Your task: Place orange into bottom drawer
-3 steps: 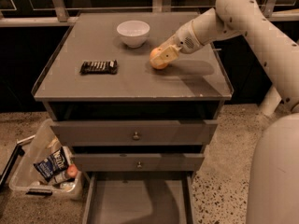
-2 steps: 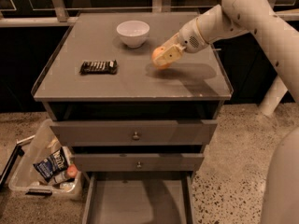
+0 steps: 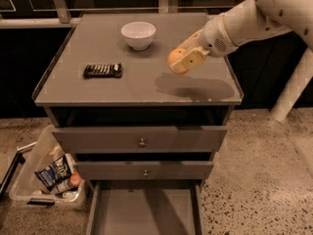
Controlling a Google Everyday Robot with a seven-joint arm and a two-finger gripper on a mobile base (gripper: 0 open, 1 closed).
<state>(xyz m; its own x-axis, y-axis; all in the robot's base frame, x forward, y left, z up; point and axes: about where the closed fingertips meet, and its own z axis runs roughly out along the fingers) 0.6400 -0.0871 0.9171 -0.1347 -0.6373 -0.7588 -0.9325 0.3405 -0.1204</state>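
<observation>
Orange [image 3: 173, 57] is in the tool [image 3: 180, 62], which is clamped on it, pale fingers around the fruit. It's held above the right-hand part of the desk [image 3: 98, 93], with its shadow on the surface just beneath and to the right. The white arm [image 3: 244, 23] comes in from the upper right. My read on the step: pick is done and transport is in hand, with nothing placed yet. The bottom drawer [image 3: 146, 210] is pulled out at floor level, well below and forward of the fruit. So the next move calls for carrying the load out past the desk's front edge. Then it goes down in front of the two shut upper drawer fronts [image 3: 142, 140] and releases low over the grey floor so it doesn't roll or bounce. Containers: the drawer's visible floor shows nothing on it, and its front end is cut off by the frame. The white bowl [image 3: 138, 34] sits at the back of the desk, and I can see nothing in it. A dark wrapped bar [image 3: 102, 70] lies to its front left. A clear plastic bin [image 3: 29, 192] on the floor at left holds a blue-and-white packet [image 3: 53, 173] and a small reddish ball [image 3: 75, 179].
</observation>
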